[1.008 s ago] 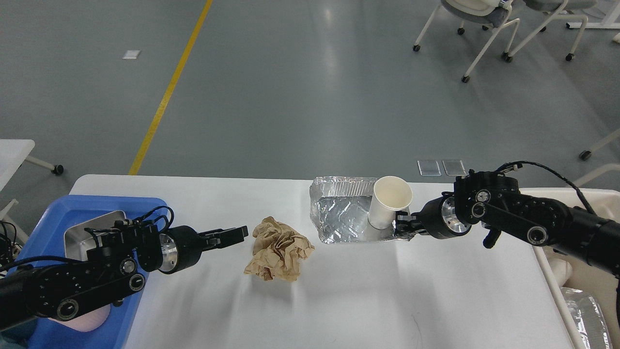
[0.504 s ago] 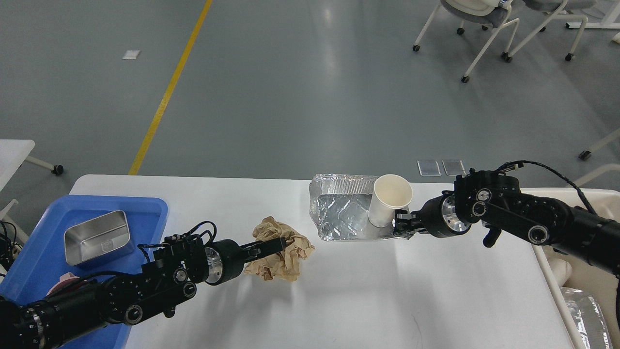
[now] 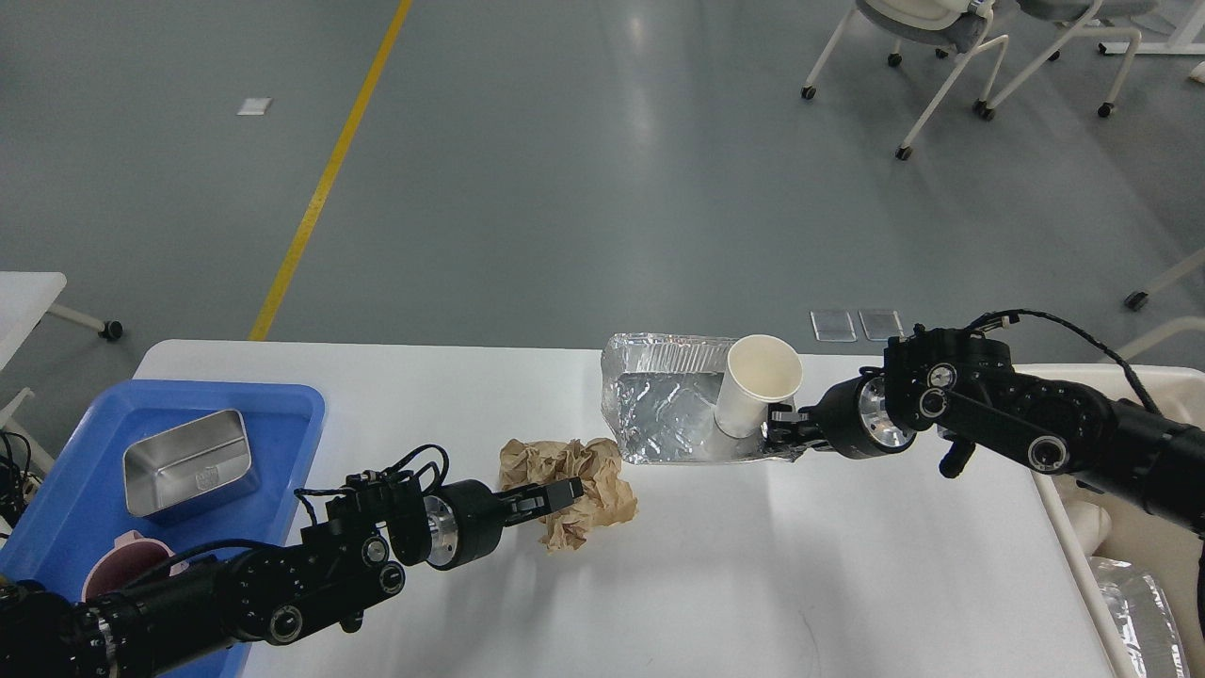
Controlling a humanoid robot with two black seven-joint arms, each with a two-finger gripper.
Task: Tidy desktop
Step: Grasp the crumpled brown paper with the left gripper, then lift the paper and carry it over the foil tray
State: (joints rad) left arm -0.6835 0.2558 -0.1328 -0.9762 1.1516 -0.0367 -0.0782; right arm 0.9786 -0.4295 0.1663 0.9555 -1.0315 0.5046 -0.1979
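Observation:
The white desktop (image 3: 847, 565) holds a crumpled brown paper (image 3: 588, 471) near its middle. My left gripper (image 3: 555, 494) reaches in from the left, and its fingers are closed into the paper's left side. A crinkled foil tray (image 3: 664, 414) sits at the far middle with a white paper cup (image 3: 761, 381) leaning in its right end. My right gripper (image 3: 783, 435) comes in from the right and is closed on the tray's front right rim, just below the cup.
A blue plastic tray (image 3: 56, 490) at the left edge holds a metal box (image 3: 188, 461) and a pink cup (image 3: 122, 574). A cream bin (image 3: 1064, 508) stands off the right edge with foil (image 3: 1144, 612) inside. Chairs stand far back right.
My left arm moved in from just left of the paper and closed on it; the paper shifted right and changed shape. The foil tray and cup edged slightly up.

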